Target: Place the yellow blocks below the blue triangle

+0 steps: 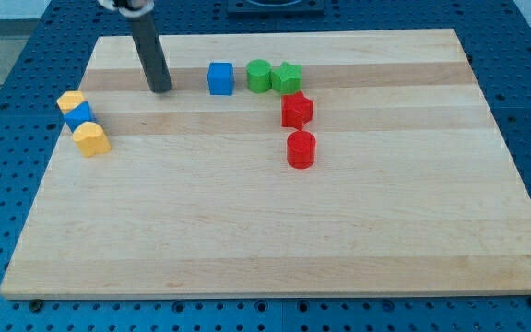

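- My tip (161, 89), the lower end of the straight dark rod, rests on the pale wooden tabletop (275, 231) near the view's top, touching no block; this tool has no jaws, so it grasps nothing.
- The task's things lie down and to the view's left of my tip, at the tabletop's left edge: an upper yellow block (70, 101), the small blue block (79, 116) that I take for the blue triangle, though its shape is hard to make out, and a lower yellow rounded block (91, 139).
- The three touch in a short diagonal line, with the blue one between the two yellows.
- One yellow already sits below the blue; the upper one sits above it, so I judge that it is the one that needs moving.
- My tip is well apart from this cluster, and nearer the blue cube (219, 78) on its right.
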`<action>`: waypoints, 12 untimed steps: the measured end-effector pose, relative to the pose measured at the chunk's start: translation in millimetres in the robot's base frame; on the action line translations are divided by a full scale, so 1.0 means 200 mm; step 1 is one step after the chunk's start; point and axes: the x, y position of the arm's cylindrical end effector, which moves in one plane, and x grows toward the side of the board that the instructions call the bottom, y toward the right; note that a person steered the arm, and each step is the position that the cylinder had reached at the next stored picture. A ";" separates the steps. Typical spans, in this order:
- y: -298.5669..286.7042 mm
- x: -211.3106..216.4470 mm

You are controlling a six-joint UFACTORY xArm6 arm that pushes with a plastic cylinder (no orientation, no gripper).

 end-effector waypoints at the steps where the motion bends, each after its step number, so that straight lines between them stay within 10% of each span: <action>1: -0.20 -0.23; 3: -0.58 -0.06; 7: -0.58 0.56; 12: -0.34 0.81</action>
